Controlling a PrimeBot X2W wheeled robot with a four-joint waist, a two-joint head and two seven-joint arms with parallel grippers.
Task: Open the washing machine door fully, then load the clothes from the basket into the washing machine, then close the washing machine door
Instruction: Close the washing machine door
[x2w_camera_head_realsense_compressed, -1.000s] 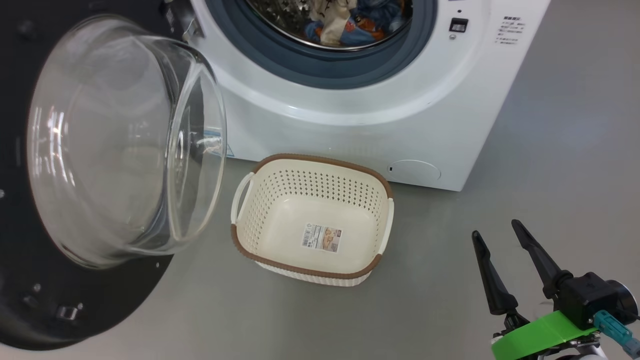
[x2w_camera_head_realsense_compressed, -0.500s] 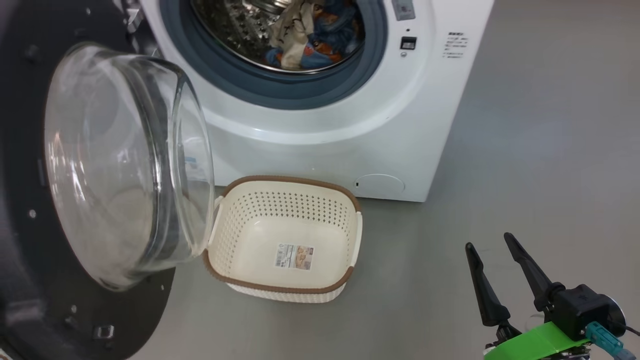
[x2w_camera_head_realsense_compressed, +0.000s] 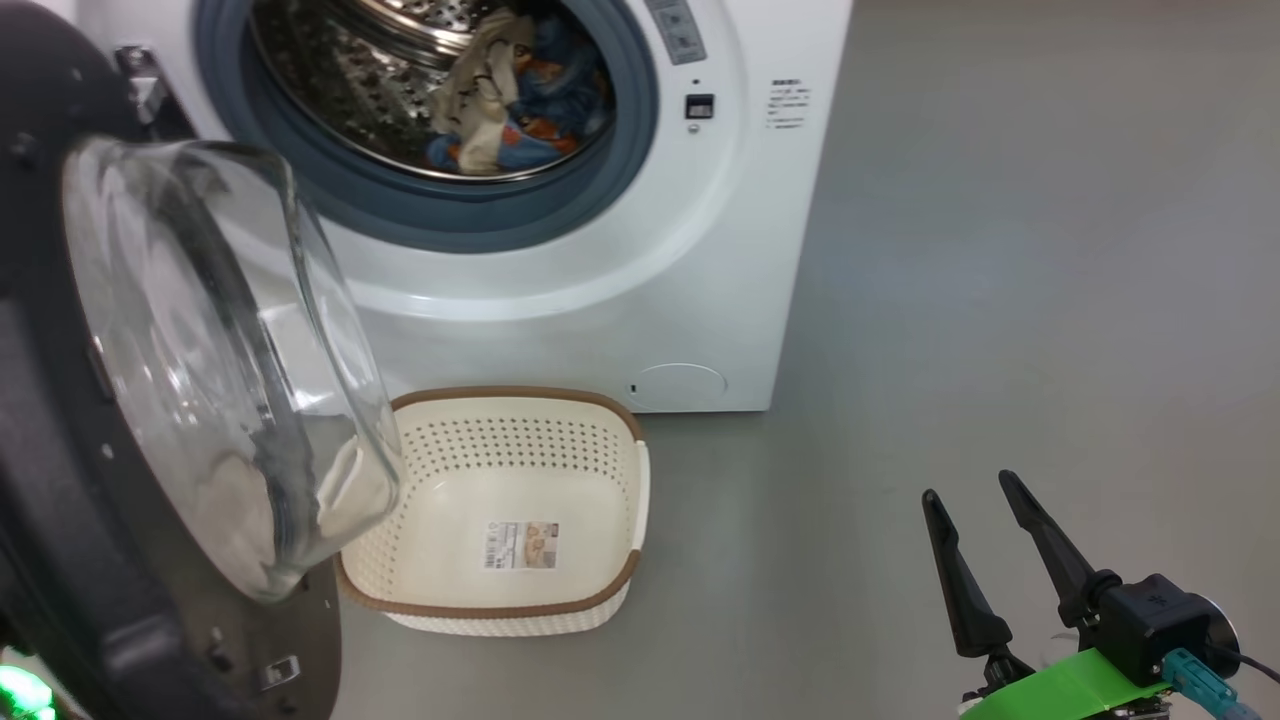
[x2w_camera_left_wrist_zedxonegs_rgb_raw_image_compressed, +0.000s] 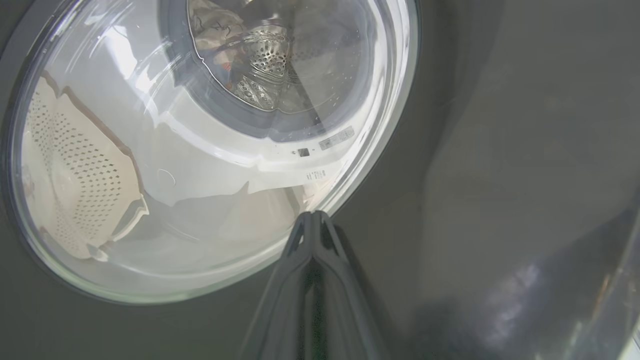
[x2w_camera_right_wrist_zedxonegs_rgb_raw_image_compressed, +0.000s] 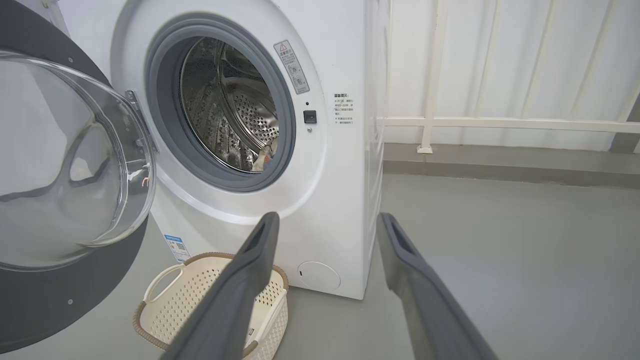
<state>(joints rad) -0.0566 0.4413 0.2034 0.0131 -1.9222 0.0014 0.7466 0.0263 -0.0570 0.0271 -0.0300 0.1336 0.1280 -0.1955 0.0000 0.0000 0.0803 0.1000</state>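
Glass-bowled washing machine door (x2w_camera_head_realsense_compressed: 180, 400), frame left: likely stiff, slick; push black rim (x2w_camera_head_realsense_compressed: 60, 560)
Left gripper (x2w_camera_left_wrist_zedxonegs_rgb_raw_image_compressed: 312, 216) fingers together, right gripper (x2w_camera_head_realsense_compressed: 968, 490) apart

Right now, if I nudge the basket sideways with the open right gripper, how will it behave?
The basket is empty, thin perforated plastic, so it is probably very light and likely to slide. The grey floor looks smooth, so an off-centre push may spin it. It sits low and wide, so tipping seems unlikely.
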